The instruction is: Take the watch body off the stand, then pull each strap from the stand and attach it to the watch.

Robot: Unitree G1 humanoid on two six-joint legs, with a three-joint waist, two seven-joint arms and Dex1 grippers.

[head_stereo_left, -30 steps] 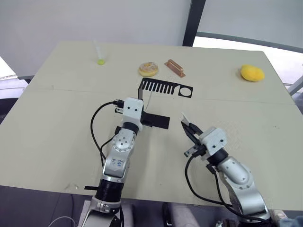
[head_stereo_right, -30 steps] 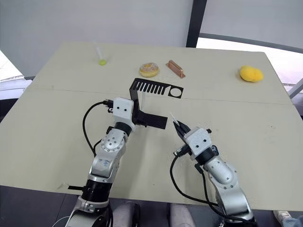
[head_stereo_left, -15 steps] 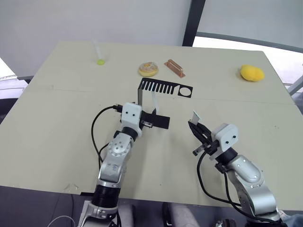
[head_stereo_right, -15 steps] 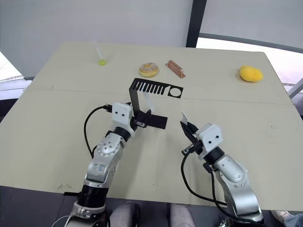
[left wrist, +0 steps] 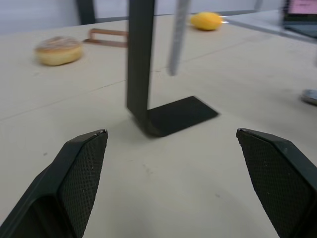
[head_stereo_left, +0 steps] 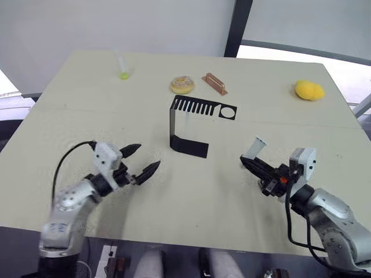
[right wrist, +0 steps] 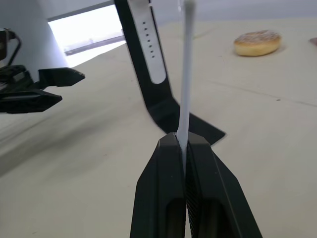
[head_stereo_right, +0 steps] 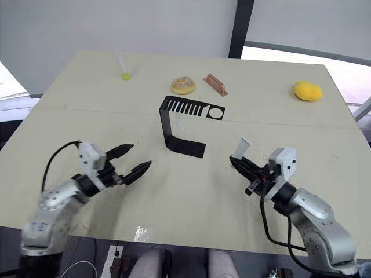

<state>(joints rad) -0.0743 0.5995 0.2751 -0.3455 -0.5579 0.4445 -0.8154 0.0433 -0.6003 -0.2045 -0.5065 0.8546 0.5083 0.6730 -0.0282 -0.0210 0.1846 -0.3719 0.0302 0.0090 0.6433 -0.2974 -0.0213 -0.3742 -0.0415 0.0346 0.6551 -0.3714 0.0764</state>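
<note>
On the table (head_stereo_left: 69, 133), the stand (head_stereo_left: 188, 128) stood near the middle, its slotted top plate held out over the flat base so that things could hang from it. One strap (right wrist: 151, 47) hung down beside the upright, still to be pulled. The right gripper (head_stereo_left: 259, 168) sat low to the right of the stand, its two fingers pinched on the other strap (head_stereo_left: 254, 147), gripping it near one end so the free length stuck up toward the stand, probably to keep that end clear for fitting to the watch. The left gripper (head_stereo_left: 141, 160) was moving above the table's front left, well apart from the stand, fingers (left wrist: 81, 171) spread wide and holding nothing, aimed at the base as though ready to reach in. I could not make out the watch body anywhere, neither on the stand nor in a gripper. Farther back lay a doughnut (head_stereo_left: 182, 84), a copper bar (head_stereo_left: 214, 83), a yellow lump (head_stereo_left: 309, 89) and a small tube (head_stereo_left: 120, 62), none of them in the way.
</note>
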